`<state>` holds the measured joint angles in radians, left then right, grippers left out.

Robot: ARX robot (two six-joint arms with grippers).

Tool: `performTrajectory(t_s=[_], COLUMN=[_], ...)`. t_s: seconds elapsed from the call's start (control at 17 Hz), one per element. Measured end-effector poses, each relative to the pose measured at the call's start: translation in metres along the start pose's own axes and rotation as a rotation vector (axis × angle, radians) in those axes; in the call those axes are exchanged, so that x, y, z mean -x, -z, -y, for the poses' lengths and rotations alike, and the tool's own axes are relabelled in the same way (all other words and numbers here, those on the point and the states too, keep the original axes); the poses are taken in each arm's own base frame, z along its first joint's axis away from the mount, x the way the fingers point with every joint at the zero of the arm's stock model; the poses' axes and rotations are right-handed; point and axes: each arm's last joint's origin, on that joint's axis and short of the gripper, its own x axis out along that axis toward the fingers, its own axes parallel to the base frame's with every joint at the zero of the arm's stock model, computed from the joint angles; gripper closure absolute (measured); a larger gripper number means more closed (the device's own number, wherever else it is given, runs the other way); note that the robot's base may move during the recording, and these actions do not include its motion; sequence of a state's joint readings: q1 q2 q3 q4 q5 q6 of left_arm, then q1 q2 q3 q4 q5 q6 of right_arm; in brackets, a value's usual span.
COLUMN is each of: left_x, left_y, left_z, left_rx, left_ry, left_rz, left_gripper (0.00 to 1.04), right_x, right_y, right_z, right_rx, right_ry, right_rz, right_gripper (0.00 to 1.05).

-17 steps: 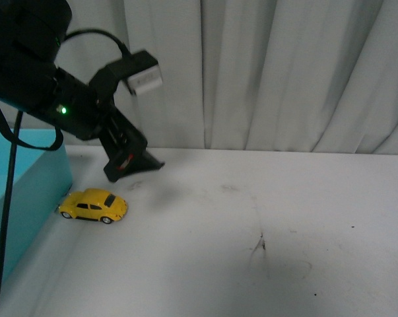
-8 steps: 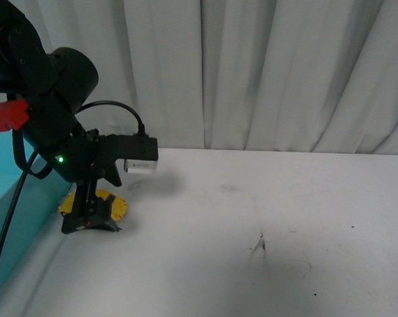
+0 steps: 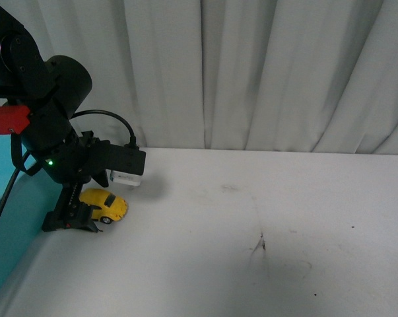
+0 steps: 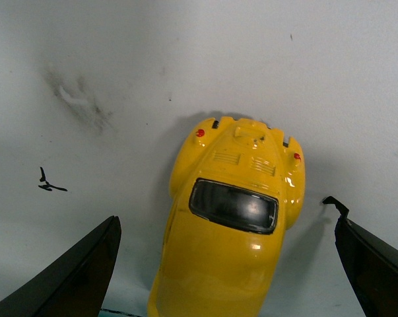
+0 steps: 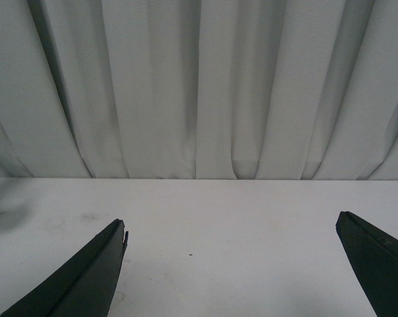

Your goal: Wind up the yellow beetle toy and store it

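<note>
Left tool (image 4: pixel 220 208) sits spread wide around the yellow toy car (image 4: pixel 218 264), not touching; the car's front is cut off.

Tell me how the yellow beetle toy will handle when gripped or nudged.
The yellow beetle toy stands on wheels, so a lengthwise nudge would probably roll it across the table. Its glossy, rounded shell looks hard, likely rigid but slippery; the open left gripper straddling it should probably close on the flatter sides.

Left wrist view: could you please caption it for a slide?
Open left gripper straddling the yellow beetle toy on the white table, not yet touching.
</note>
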<state>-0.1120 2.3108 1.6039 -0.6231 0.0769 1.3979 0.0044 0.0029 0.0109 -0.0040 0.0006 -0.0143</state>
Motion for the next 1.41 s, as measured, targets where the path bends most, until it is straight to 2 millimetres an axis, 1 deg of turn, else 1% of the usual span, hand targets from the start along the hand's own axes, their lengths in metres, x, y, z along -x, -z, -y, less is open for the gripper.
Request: performTrajectory(t_s=[0.18, 0.24, 0.35, 0.53, 0.71, 0.83, 0.88, 1.0, 1.12, 1.18, 1.24, 1.3, 1.36, 1.41], left_x=[-0.002, -0.002, -0.002, -0.002, 0.007, 0.026, 0.041, 0.079, 0.118, 0.143, 0.155, 0.163, 0.165, 0.165], left_y=[0.001, 0.001, 0.001, -0.001, -0.011, -0.021, -0.024, -0.025, -0.013, 0.005, 0.024, 0.047, 0.067, 0.08], left_z=[0.002, 0.001, 0.001, 0.002, 0.009, 0.007, 0.005, 0.001, -0.003, -0.004, -0.003, 0.0, 0.006, 0.011], left_rx=[-0.034, -0.047, -0.052, -0.054, -0.017, 0.027, 0.049, 0.091, 0.149, 0.21, 0.27, 0.343, 0.417, 0.472], left_ry=[0.019, 0.016, 0.012, 0.015, 0.044, 0.009, -0.012, -0.078, -0.162, -0.237, -0.289, -0.33, -0.355, -0.382], left_rz=[-0.025, -0.029, -0.03, -0.022, 0.093, 0.203, 0.258, 0.355, 0.424, 0.464, 0.477, 0.467, 0.448, 0.427], left_gripper=[0.38, 0.51, 0.62, 0.64, 0.64, 0.64, 0.64, 0.64, 0.64, 0.64, 0.64, 0.64, 0.64, 0.64], right_x=[0.0, 0.0, 0.0, 0.0, 0.0, 0.0, 0.0, 0.0, 0.0, 0.0, 0.0, 0.0, 0.0, 0.0], right_y=[0.0, 0.0, 0.0, 0.0, 0.0, 0.0, 0.0, 0.0, 0.0, 0.0, 0.0, 0.0, 0.0, 0.0], right_z=[0.0, 0.0, 0.0, 0.0, 0.0, 0.0, 0.0, 0.0, 0.0, 0.0, 0.0, 0.0, 0.0, 0.0], right_rx=[0.0, 0.0, 0.0, 0.0, 0.0, 0.0, 0.0, 0.0, 0.0, 0.0, 0.0, 0.0, 0.0, 0.0], right_ry=[0.0, 0.0, 0.0, 0.0, 0.0, 0.0, 0.0, 0.0, 0.0, 0.0, 0.0, 0.0, 0.0, 0.0], right_rz=[0.0, 0.0, 0.0, 0.0, 0.0, 0.0, 0.0, 0.0, 0.0, 0.0, 0.0, 0.0, 0.0, 0.0], right_gripper=[0.06, 0.06, 0.06, 0.06, 0.06, 0.06, 0.06, 0.06, 0.06, 0.06, 0.06, 0.06, 0.06, 0.06])
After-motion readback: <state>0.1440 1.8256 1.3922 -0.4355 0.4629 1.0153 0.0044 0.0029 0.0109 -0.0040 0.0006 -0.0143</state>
